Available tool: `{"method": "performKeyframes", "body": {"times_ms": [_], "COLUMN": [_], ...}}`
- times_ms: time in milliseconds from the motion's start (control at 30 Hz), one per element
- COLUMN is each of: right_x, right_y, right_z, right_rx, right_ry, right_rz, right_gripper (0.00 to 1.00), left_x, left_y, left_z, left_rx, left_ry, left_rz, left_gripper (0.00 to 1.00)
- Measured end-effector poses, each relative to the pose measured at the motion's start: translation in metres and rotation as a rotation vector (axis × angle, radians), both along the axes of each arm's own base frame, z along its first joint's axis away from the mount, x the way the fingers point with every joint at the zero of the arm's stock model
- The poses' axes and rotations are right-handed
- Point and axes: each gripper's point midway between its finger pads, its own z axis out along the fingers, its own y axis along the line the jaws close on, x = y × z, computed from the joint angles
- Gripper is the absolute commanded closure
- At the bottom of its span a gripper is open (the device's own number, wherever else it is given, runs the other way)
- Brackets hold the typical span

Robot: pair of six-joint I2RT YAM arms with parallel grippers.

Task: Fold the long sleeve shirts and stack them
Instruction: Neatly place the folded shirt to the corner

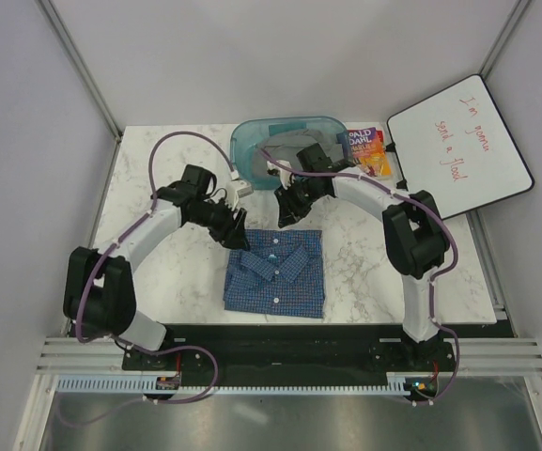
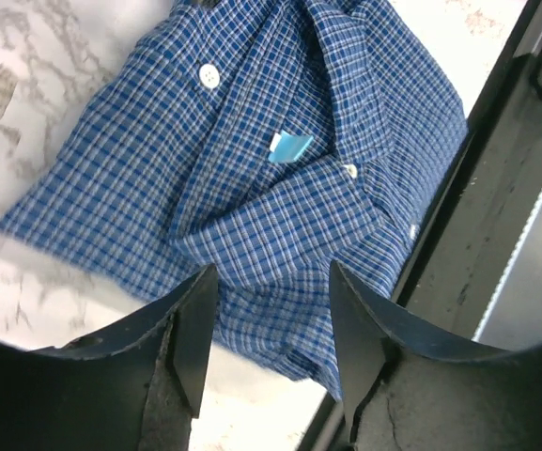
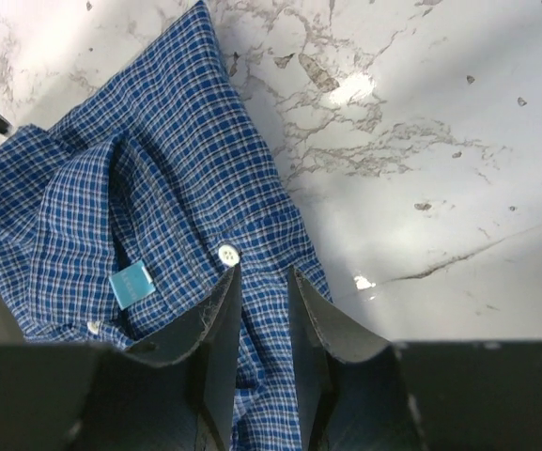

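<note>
Checked shirt [image 2: 252,178] (blue tag) beyond open hand [image 2: 271,352]

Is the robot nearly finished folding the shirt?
Nearly. The blue checked shirt lies folded into a neat rectangle, collar showing. Neither the left gripper nor the right gripper holds it; both hover near the collar. Stacking is left; a grey shirt shows in the teal bin.

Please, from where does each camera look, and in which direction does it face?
Top external: above and behind the bases, facing down on the table; both arms show, shirt between them.
Left wrist: on the left arm, facing down at the shirt's collar; left claw frames it.
Right wrist: likewise, over the collar; right claw shows.
Both wrist views share the collar's light-blue tag.
</note>
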Motion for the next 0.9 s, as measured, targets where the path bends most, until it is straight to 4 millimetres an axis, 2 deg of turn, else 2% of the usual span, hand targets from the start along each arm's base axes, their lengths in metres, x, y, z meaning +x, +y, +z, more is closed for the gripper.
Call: {"method": "performKeyframes", "body": {"times_ms": [67, 100, 200, 267, 367, 500, 567, 667, 800, 900], "right_x": [0.002, 0.002, 0.001, 0.0, -0.002, -0.006, -0.006, -0.007, -0.01, -0.011], "right_y": [0.003, 0.004, 0.007, 0.008, 0.01, 0.014, 0.015, 0.017, 0.018, 0.019], "right_z": [-0.003, -0.006, -0.016, -0.023, -0.032, -0.033, -0.034, -0.039, -0.049, -0.05], "right_rx": [0.006, 0.006, 0.007, 0.006, 0.009, 0.031, 0.039, 0.044, 0.048, 0.055], "right_ry": [0.009, 0.016, 0.048, 0.073, 0.109, 0.137, 0.14, 0.154, 0.181, 0.192], "right_rz": [-0.012, -0.017, -0.028, -0.034, -0.038, -0.034, -0.033, -0.027, -0.018, -0.011], "right_gripper": [0.66, 0.66, 0.66, 0.64, 0.62, 0.62, 0.62, 0.66, 0.73, 0.81], "left_x": [0.003, 0.003, 0.007, 0.008, 0.008, 0.007, 0.006, 0.007, 0.006, 0.006], "left_y": [-0.006, -0.007, -0.005, -0.003, -0.003, -0.004, -0.004, -0.006, -0.009, -0.013], "left_z": [-0.01, -0.016, -0.042, -0.055, -0.065, -0.073, -0.074, -0.073, -0.07, -0.066], "left_rx": [0.008, 0.014, 0.053, 0.072, 0.082, 0.083, 0.08, 0.072, 0.047, 0.031], "left_ry": [0.0, 0.01, 0.053, 0.074, 0.082, 0.082, 0.081, 0.077, 0.075, 0.071], "left_rz": [-0.033, -0.041, -0.049, -0.057, -0.074, -0.099, -0.106, -0.111, -0.123, -0.136], "left_gripper": [0.36, 0.32, 0.29, 0.29, 0.33, 0.51, 0.56, 0.71, 0.97, 0.98]}}
